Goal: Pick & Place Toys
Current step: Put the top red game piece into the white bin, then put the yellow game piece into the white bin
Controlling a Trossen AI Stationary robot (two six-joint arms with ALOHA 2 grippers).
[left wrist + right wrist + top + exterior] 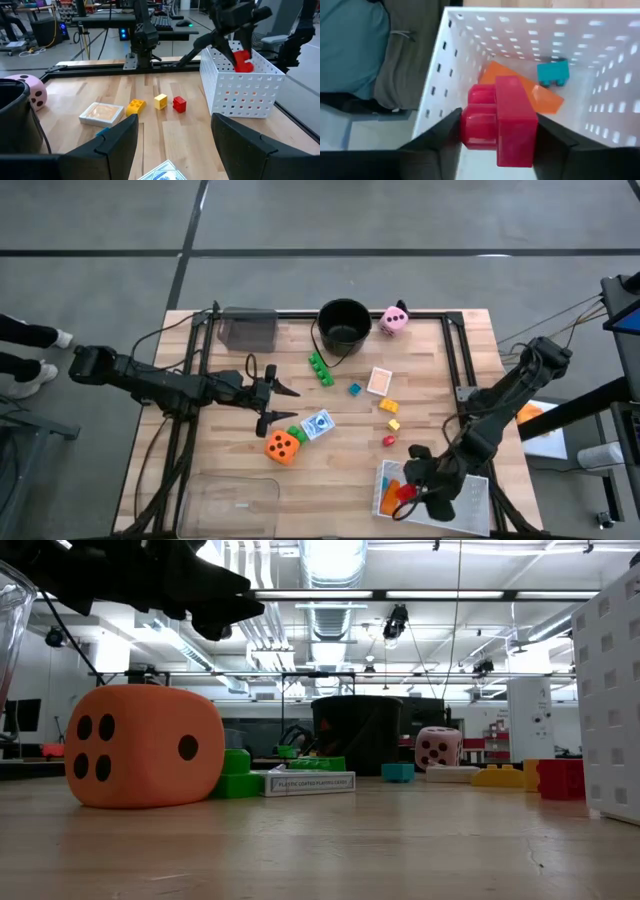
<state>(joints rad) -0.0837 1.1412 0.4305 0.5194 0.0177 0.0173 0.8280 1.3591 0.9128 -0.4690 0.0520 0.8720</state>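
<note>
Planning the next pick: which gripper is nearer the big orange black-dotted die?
Left. The left gripper hovers just beside the orange die; the right gripper is over the white perforated tray.

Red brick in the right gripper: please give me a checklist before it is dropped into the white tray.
1. Red brick between right gripper fingers: ok.
2. Brick above the white tray, inside its walls: ok.
3. Room in the tray beside the orange piece and blue brick: ok.
4. Left gripper open, away from the tray, near the orange die: ok.
5. Grip firmness: cannot tell.
</note>
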